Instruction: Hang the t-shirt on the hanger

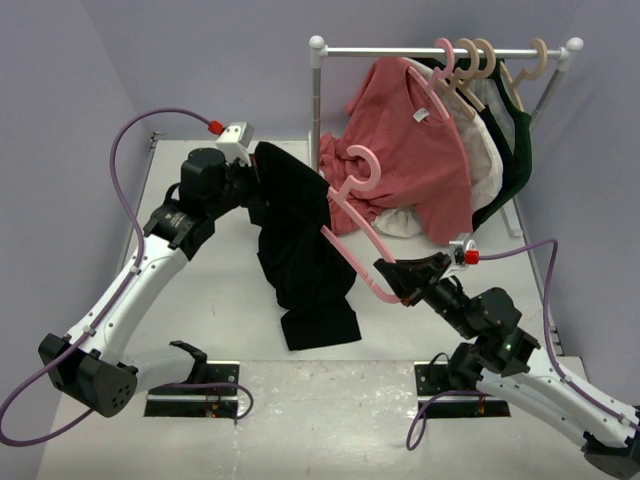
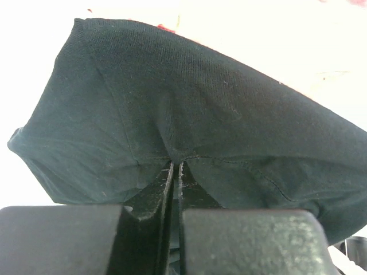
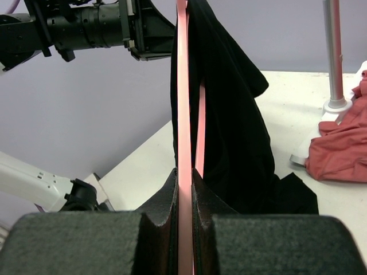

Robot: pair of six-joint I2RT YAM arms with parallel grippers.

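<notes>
The black t-shirt [image 1: 303, 250] hangs in the air from my left gripper [image 1: 258, 172], which is shut on its upper edge; its lower end rests on the table. In the left wrist view the cloth [image 2: 189, 114] bunches at the closed fingertips. My right gripper [image 1: 398, 281] is shut on the lower end of the pink hanger [image 1: 352, 215], holding it tilted with the hook up near the red shirt. One hanger arm runs into the black cloth. In the right wrist view the hanger [image 3: 183, 114] stands between the pads, with the t-shirt [image 3: 229, 126] draped on its far side.
A clothes rack [image 1: 445, 50] at the back right carries a salmon-red shirt [image 1: 420, 160], white and dark green garments and beige hangers [image 1: 500, 65]. The rack's post [image 3: 334, 57] and foot stand at the right of the right wrist view.
</notes>
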